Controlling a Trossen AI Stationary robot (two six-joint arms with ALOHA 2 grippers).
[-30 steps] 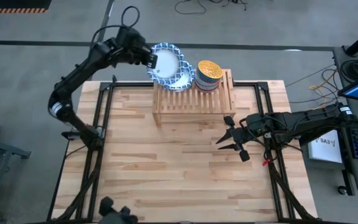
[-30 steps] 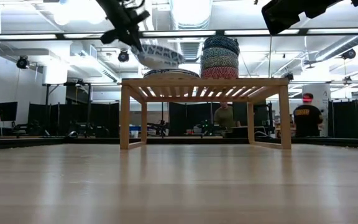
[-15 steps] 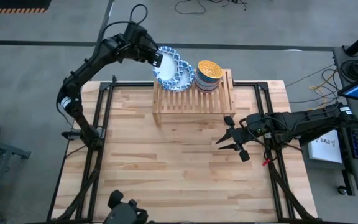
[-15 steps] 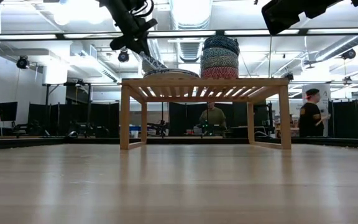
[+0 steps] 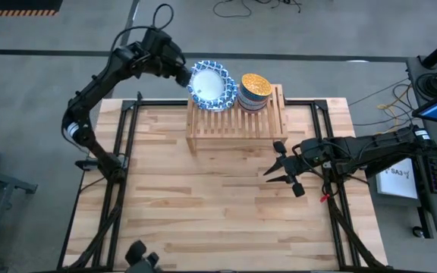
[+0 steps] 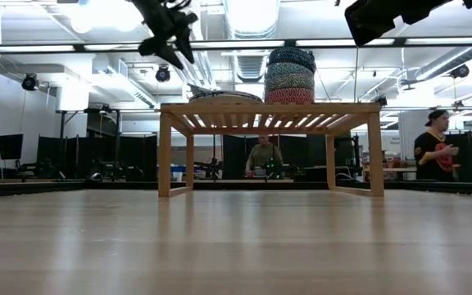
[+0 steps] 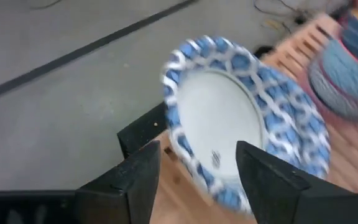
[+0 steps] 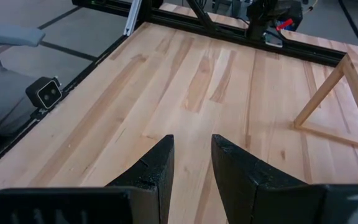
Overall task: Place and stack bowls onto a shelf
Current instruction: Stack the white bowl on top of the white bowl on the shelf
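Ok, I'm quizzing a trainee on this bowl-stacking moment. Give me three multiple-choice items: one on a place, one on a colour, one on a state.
1. Where does the patterned bowl lie?
A. on the shelf's left end
B. on the tabletop
C. on the floor

2. What colour is the inside of the top bowl of the tall stack?
A. green
B. mustard yellow
C. white

3. How do the left gripper's fingers stand?
A. shut on the bowl
B. open beside the bowl
C. shut on the shelf

Answers:
1 A, it rests on the shelf.
2 B, seen from above.
3 B, the wrist view shows its fingers apart, with the bowl beyond them.
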